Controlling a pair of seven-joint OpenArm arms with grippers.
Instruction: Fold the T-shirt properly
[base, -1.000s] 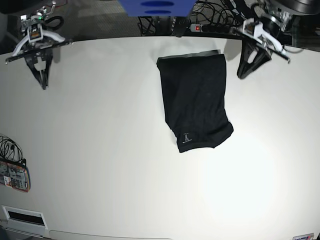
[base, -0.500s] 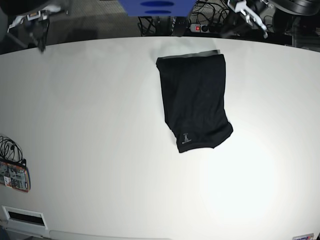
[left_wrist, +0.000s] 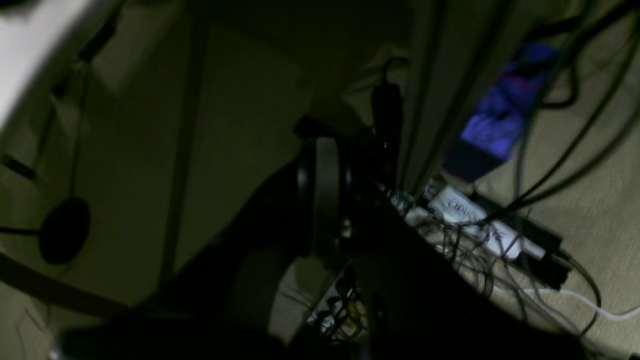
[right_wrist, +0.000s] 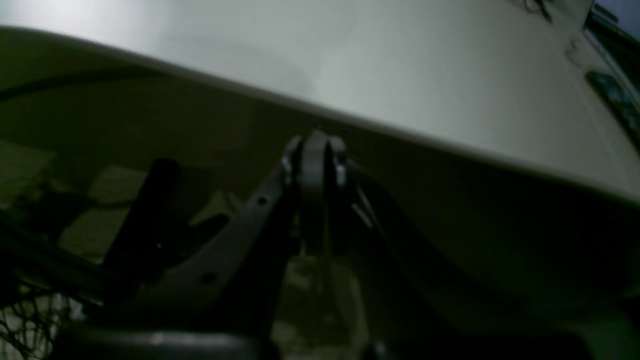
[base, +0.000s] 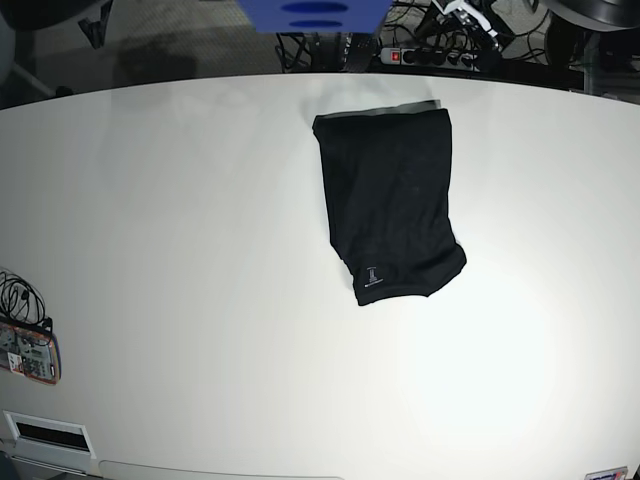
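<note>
T-shirt (base: 390, 205) lies folded into a compact dark rectangle on the white counter (base: 180, 250), upper-middle in base view, long axis running away from cam, greyish band at far edge, small grey logo (base: 372, 274) near the near-left corner. Flat, no tool touching it. Both tools are off the counter, past its far edge & well apart from the shirt. Right tool (right_wrist: 314, 150) in its wrist view: fingers pressed together, nothing between them, tips just below the counter rim, counter top stretching above. Left tool (left_wrist: 320, 195) in its wrist view: dark, blurry, fingers look pressed together, empty, pointing at floor w/ cables (left_wrist: 475, 235) and a power strip (left_wrist: 480, 220) beyond. Base view shows only a bit of left arm (base: 468, 18) at top right, above the power strip; shirt sits nearer that side. Clutter at near-left counter edge (base: 25, 350).
</note>
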